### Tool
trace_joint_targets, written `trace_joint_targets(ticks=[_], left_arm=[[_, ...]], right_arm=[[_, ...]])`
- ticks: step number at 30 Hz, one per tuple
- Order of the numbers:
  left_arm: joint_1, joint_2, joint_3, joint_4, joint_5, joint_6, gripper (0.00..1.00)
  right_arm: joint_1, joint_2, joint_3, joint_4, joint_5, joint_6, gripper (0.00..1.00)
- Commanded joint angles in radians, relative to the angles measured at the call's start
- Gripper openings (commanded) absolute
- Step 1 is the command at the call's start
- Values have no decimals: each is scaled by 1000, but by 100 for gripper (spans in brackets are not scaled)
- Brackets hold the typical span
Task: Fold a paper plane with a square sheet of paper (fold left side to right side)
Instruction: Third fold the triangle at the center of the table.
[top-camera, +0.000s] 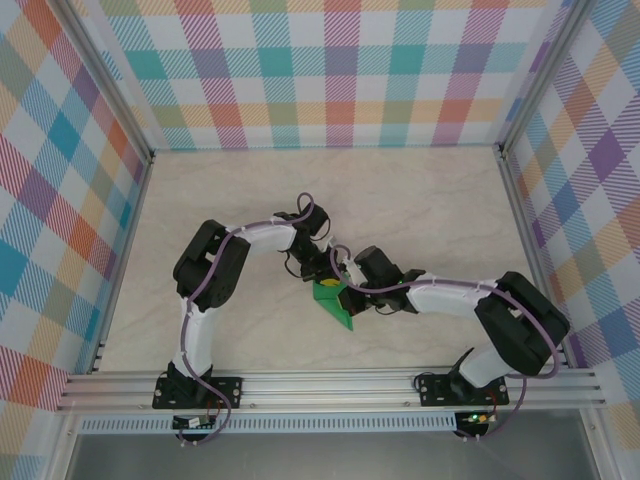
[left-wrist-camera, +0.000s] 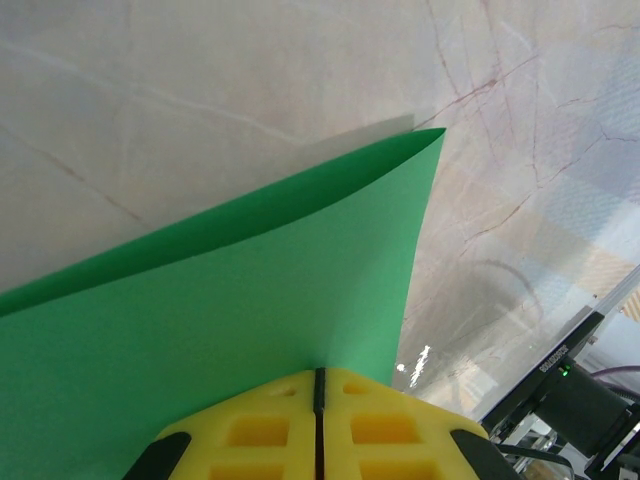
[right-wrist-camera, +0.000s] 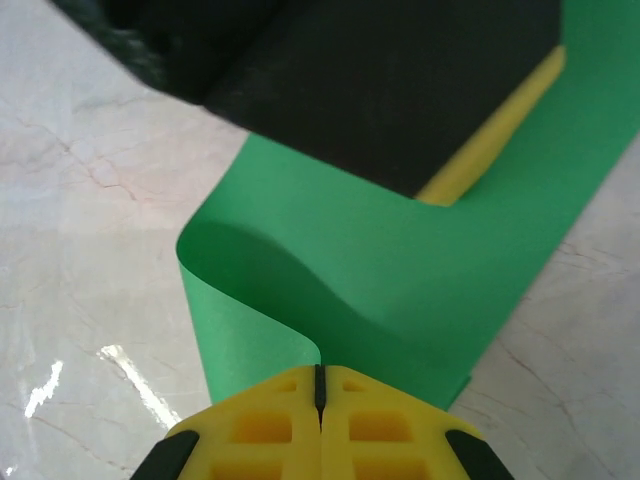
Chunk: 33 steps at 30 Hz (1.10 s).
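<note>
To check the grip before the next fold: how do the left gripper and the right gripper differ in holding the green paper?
The left gripper pinches the paper where it spreads wide in two gaping layers; the right gripper pinches an edge that curls up in a wave. Seen from above, the left gripper reaches in from the left and the right gripper from the right. Both are shut on the paper.

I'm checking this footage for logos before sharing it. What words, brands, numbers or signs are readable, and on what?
No text here can be read.
White lettering on the black mount past the table edge, left wrist view: too small and blurred to read.
Paper: plain green, no print.
Plaid walls: pattern only, no lettering.
</note>
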<state>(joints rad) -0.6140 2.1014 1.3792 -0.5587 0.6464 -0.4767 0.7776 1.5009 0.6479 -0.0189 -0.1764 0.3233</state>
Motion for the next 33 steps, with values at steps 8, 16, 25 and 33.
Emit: trace_joint_targets(ticks=[8,16,25,33], left_arm=[[-30,71,-8,-37,-76,21,7],[-30,71,-14,-33,-74,18,6],[-30,69,-20,-29,-75,16,6],[-31,71,-22,-19,-70,12,6]], right_arm=[[-26,21,8,-15,14,13,0],[-33,44,21,-26,24,17,0],[-42,50,23,-24,34,25,0],[-44,69,29,-21,27,25,0]])
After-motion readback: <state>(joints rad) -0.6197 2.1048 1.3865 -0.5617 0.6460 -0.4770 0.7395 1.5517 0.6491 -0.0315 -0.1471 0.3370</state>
